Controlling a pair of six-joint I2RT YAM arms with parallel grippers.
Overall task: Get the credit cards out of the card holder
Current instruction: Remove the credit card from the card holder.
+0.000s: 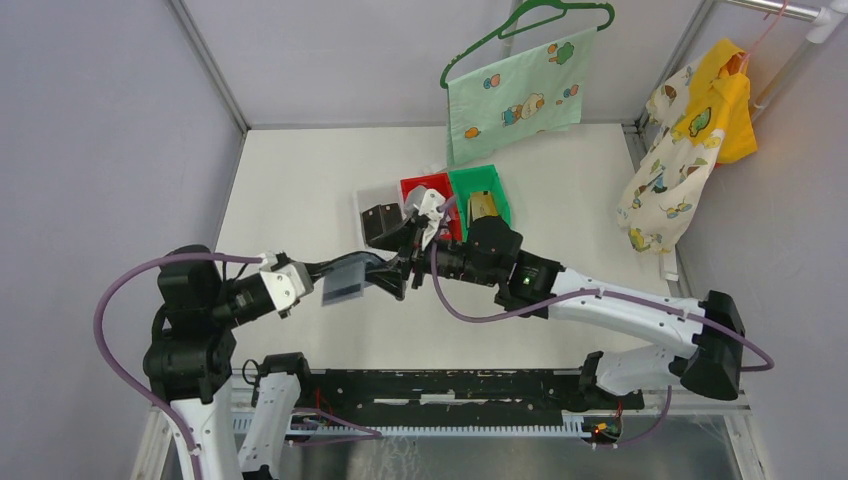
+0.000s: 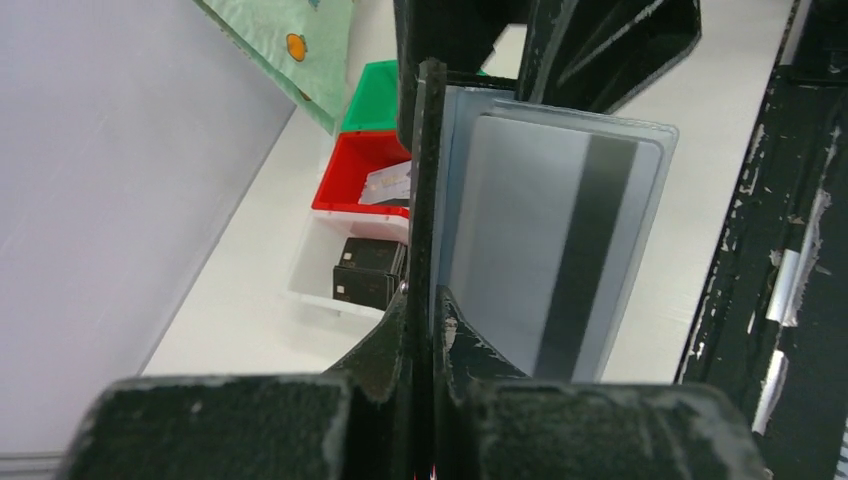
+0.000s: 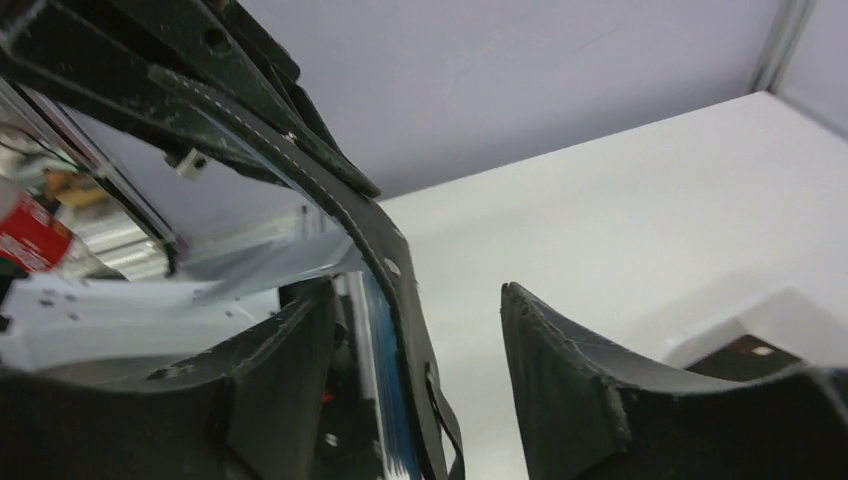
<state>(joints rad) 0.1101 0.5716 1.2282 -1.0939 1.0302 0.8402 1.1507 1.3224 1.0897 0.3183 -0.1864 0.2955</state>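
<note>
Left gripper (image 2: pixel 432 312): jaws clenched on the black edge of the card holder (image 1: pixel 346 283), which hangs in the air above the tabletop (image 1: pixel 570 200), between the two arms. We read this as the anchor grip: pin one flap so the other arm has something to pull against. Left wrist view shows a clear sleeve (image 2: pixel 655 170) fanned off that edge with a whitish-grey card (image 2: pixel 560 260) inside, stripe side to the camera. So at least one card is not out yet.

Right gripper (image 3: pixel 415 300): jaws released, fingers well apart. A stitched black strip (image 3: pixel 375 235) of the holder runs through the gap, just beside one finger, with no clamp on it. We judge it is lined up for a bite on a flap or a card, can't tell which.

Bins sit side by side at mid-tabletop, just past the grippers:
- Clear bin (image 1: pixel 366 200): a black boxy item (image 2: pixel 365 272), can't tell what.
- Red bin (image 2: pixel 345 185): pale cards (image 2: pixel 388 183) lying in it, so we take it as a drop spot.
- Green bin (image 1: pixel 497 187): a tan-gold piece (image 1: pixel 483 206), likely a card.

Looks sorted by colour, and the task is part done.
</note>
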